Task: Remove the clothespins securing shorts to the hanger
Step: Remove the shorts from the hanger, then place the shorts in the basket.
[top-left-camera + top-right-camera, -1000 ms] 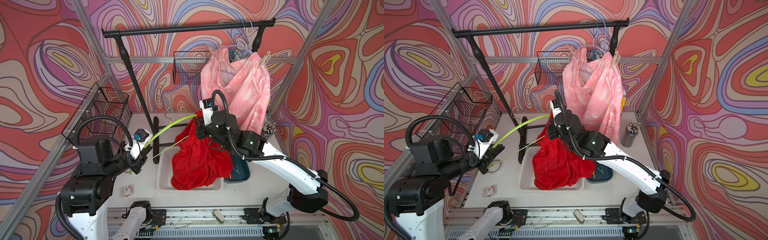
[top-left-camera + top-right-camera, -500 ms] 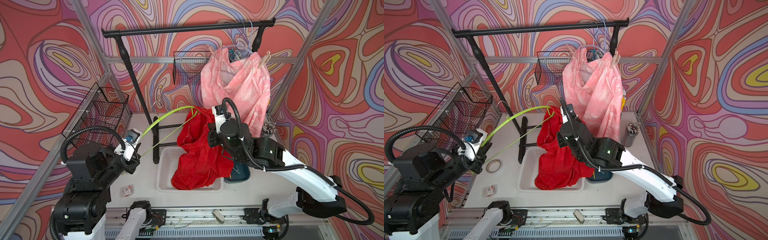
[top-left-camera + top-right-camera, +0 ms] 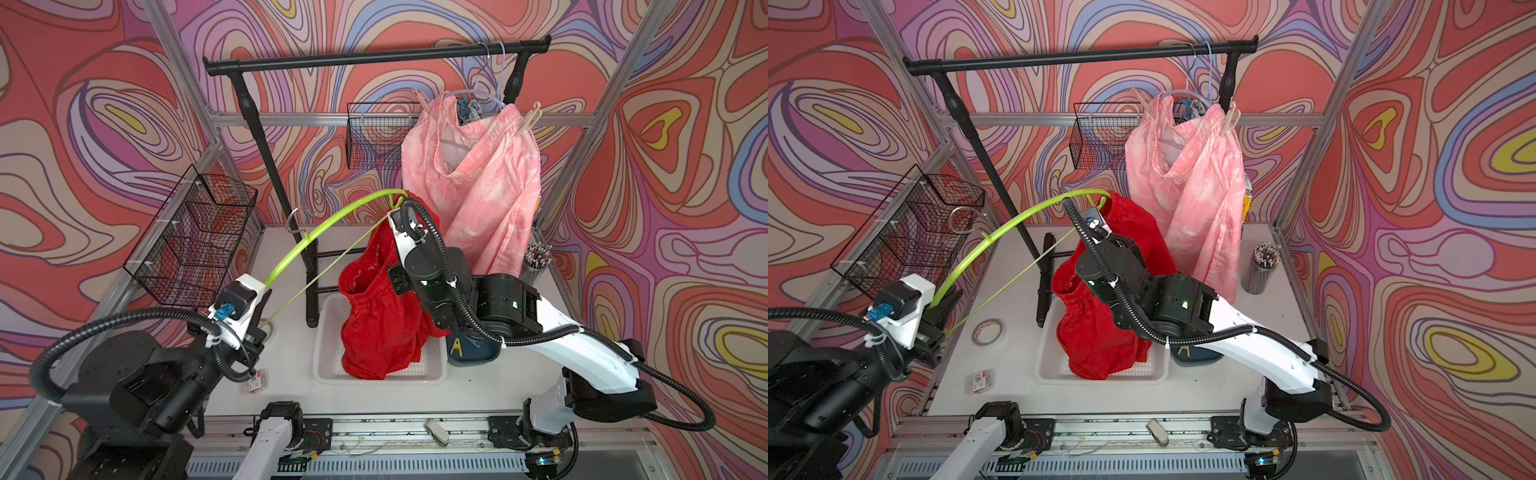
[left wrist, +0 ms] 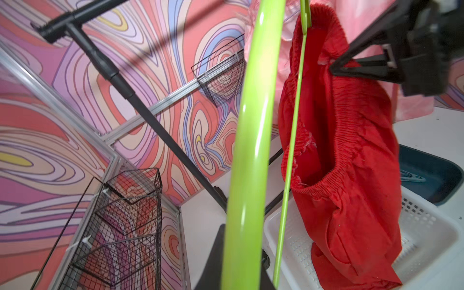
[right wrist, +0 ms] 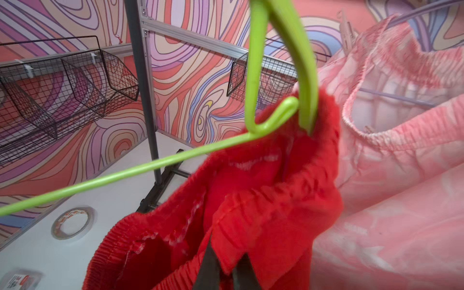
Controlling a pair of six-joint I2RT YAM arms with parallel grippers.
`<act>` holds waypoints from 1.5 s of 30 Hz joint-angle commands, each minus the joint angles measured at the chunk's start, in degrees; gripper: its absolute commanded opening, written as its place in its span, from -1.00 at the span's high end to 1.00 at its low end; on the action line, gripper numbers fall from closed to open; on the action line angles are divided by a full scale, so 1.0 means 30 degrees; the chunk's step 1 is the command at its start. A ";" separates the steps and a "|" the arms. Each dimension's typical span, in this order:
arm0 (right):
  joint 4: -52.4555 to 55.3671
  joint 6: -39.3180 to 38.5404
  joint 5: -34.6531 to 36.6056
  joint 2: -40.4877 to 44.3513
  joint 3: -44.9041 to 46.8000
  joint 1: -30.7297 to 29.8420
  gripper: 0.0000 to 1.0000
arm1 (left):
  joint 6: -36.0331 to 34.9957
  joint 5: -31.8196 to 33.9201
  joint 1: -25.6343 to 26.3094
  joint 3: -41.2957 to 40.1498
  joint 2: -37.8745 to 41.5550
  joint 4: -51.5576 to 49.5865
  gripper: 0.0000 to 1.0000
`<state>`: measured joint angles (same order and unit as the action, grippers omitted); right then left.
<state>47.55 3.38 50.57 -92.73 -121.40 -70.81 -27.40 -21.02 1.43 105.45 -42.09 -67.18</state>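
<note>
The left tool [image 3: 262,305] clenches the lime-green plastic hanger [image 3: 324,232]; the right tool [image 4: 335,67] grasps the waistband of the red cloth shorts [image 3: 382,332], where no clothespin shows. Beyond the right tool, 2 pale plastic clothespins [image 3: 528,122] pin the pale pink shorts [image 3: 486,199], so that pair is not yet freed.

A white tabletop [image 3: 291,374] is enclosed by swirl-patterned red-and-purple walls [image 3: 104,124]; wire baskets [image 3: 195,237] are hung beside a black garment rail [image 3: 374,56].
</note>
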 commanded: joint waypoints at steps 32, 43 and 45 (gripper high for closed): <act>-0.0420 0.1122 -0.8444 -0.2742 -0.1455 -0.3110 1.00 | 0.7857 0.9646 0.1046 -0.0690 -0.3626 0.2658 1.00; -0.4660 0.3777 -1.4488 -0.0538 0.7984 0.3199 1.00 | 0.8974 0.8370 0.1046 -0.0423 -0.4170 0.3866 1.00; -0.5389 0.3840 -1.5551 -0.0701 0.8891 0.3414 1.00 | 0.9227 0.8792 0.1046 -0.0016 -0.4723 0.4398 1.00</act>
<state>36.21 13.30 11.07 -94.15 -97.25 -60.73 -2.61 4.95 4.47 103.42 -54.41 -60.03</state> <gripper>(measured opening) 0.058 0.116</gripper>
